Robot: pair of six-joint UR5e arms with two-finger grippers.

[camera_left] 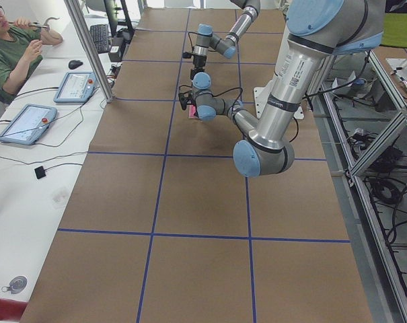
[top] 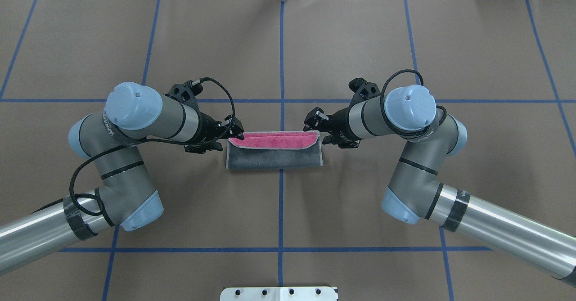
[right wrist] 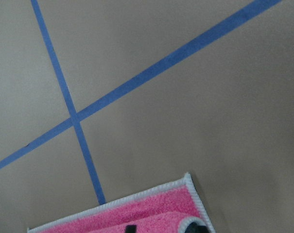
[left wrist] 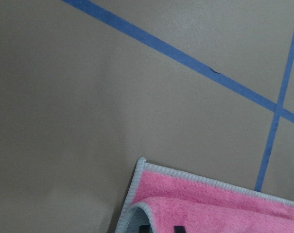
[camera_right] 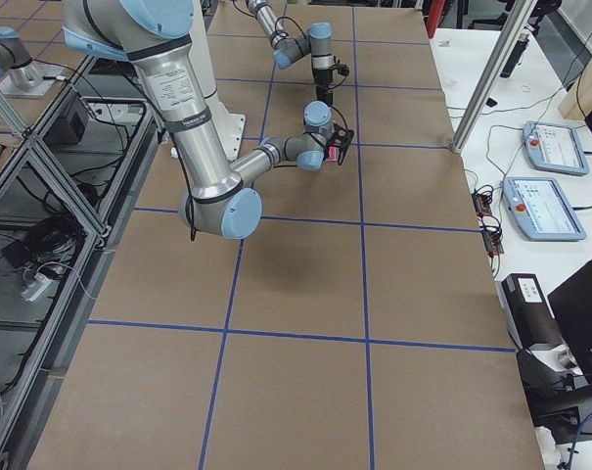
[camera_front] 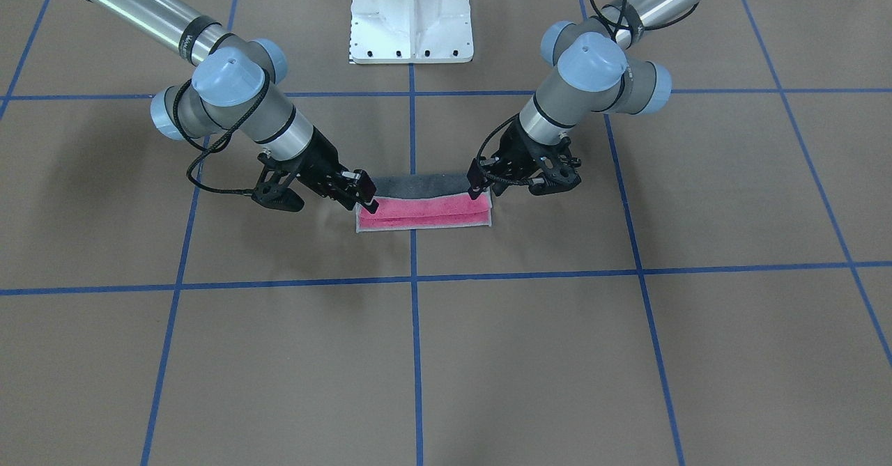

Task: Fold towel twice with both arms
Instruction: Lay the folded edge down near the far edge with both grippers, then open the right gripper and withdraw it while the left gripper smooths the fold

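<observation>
- Currently, the left gripper [top: 235,134] is opening above the towel's [top: 274,154] left corner; the right gripper [top: 316,128] is opening above its right corner.
- The left arm [top: 130,157] and right arm [top: 418,166] angle inward, wrists low.
- The towel lies part-folded at the centre of the table [top: 360,44].

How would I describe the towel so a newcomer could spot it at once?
On the brown table, find the blue tape line running out from the white pedestal base. The towel lies across that line between the left gripper and the right gripper: a folded strip, dark grey outside, pink inside, light grey edging, the only cloth there.
</observation>
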